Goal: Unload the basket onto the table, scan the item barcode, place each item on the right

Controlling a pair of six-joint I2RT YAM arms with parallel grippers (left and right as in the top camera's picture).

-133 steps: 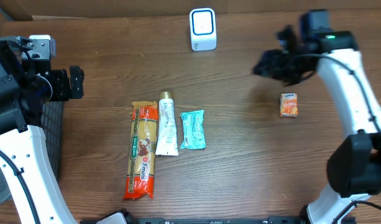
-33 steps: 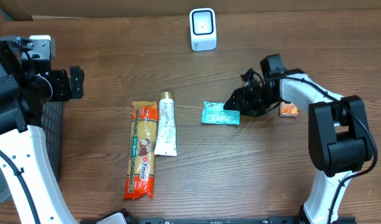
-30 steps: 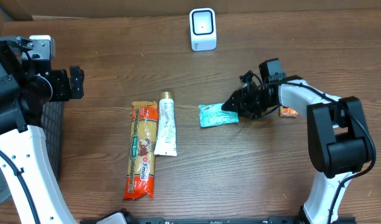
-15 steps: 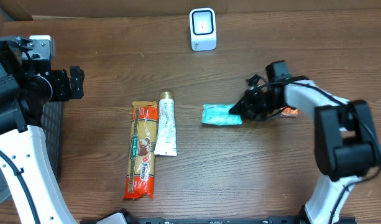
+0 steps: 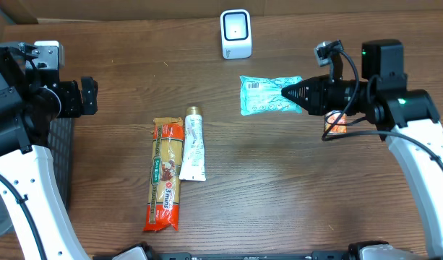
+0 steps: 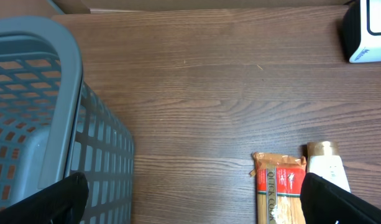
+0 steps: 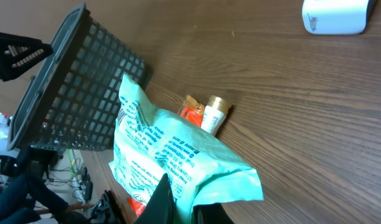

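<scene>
The item is a teal packet (image 5: 268, 96) (image 7: 171, 152), lifted off the table right of centre with a barcode on its upward face near the left end. My right gripper (image 5: 293, 94) (image 7: 189, 208) is shut on the packet's right edge. The white scanner (image 5: 235, 33) (image 7: 336, 15) stands at the back centre, up and to the left of the packet. My left gripper (image 5: 82, 97) (image 6: 196, 208) hangs open at the far left with nothing between its fingers (image 6: 69, 196).
A pasta pack (image 5: 165, 184) (image 6: 280, 190) and a white tube (image 5: 194, 144) (image 6: 325, 165) lie side by side left of centre. A small orange box (image 5: 337, 124) sits under the right arm. A grey basket (image 6: 47, 118) (image 7: 78, 93) stands at the left edge.
The right gripper closed on the teal packet, lifted it off the table and carried it back and to the right. The left arm has not moved.
</scene>
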